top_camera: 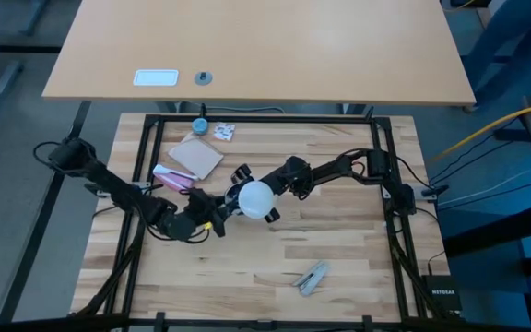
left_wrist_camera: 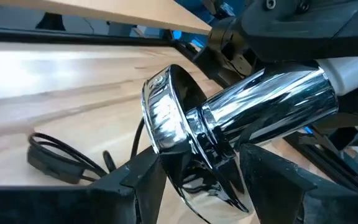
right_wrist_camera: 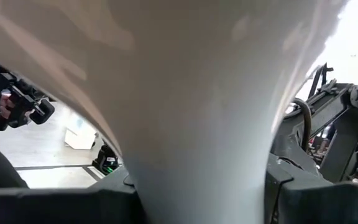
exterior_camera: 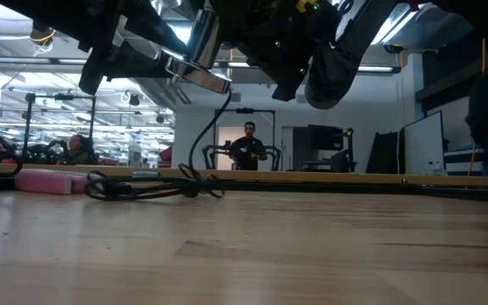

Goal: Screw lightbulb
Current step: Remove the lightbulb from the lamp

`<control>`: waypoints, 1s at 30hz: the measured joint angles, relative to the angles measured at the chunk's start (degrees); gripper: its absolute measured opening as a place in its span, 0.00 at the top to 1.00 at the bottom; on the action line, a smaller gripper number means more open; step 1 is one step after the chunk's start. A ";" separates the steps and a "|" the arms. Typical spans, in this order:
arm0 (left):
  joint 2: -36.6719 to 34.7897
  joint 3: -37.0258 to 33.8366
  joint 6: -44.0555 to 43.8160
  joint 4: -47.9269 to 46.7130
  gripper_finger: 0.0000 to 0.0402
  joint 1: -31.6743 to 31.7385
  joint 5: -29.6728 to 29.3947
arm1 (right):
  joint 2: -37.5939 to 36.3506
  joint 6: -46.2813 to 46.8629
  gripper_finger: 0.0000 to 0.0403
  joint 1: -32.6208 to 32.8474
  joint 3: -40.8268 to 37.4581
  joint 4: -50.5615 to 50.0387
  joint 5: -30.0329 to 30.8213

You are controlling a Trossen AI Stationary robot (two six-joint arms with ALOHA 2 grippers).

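Two dark six-joint robot arms reach inward from opposite sides and meet above the middle of the table, both raised off its surface. The left gripper (top_camera: 212, 221) points toward the right arm, its two dark fingers (left_wrist_camera: 135, 180) clamped either side of a shiny chrome lamp socket (left_wrist_camera: 260, 106). The right gripper (top_camera: 267, 205) faces it, fingers closed around the frosted-white pear-shaped lightbulb (top_camera: 255, 199).

Pink block (top_camera: 167, 172), brown card (top_camera: 197, 155), blue cap (top_camera: 199, 124) — grey clip (top_camera: 312, 277) well apart
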 joint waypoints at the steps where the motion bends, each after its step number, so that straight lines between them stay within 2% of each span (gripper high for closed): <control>1: -0.13 0.00 0.38 0.11 0.52 0.27 0.00 | 0.00 0.02 0.59 -0.02 -0.01 0.36 -0.04; 5: -0.66 0.00 1.13 -0.02 0.52 0.59 0.09 | 0.02 0.17 0.59 -0.02 -0.01 1.17 -0.33; 8: -2.38 0.00 -1.68 -2.24 0.53 0.65 1.99 | 0.03 0.37 0.59 -0.02 -0.01 0.94 -1.27; 14: -9.84 0.21 -8.42 -11.03 0.63 1.53 2.30 | 0.57 1.44 0.59 0.96 -0.23 -0.45 -6.82; 17: -13.90 0.22 -7.46 -13.33 0.70 2.42 3.28 | 0.42 0.92 0.59 0.85 -0.12 0.15 -5.73; 23: -18.88 0.15 1.05 -14.12 0.78 2.64 5.20 | 0.40 0.32 0.59 1.31 -0.12 0.38 -3.08; 27: -19.42 0.13 3.65 -15.71 0.79 1.54 13.30 | 0.40 -0.19 0.59 0.99 -0.12 0.09 1.48; 30: -18.74 0.13 1.84 -17.50 0.78 0.43 21.29 | 0.39 -0.28 0.59 0.62 -0.12 0.07 5.27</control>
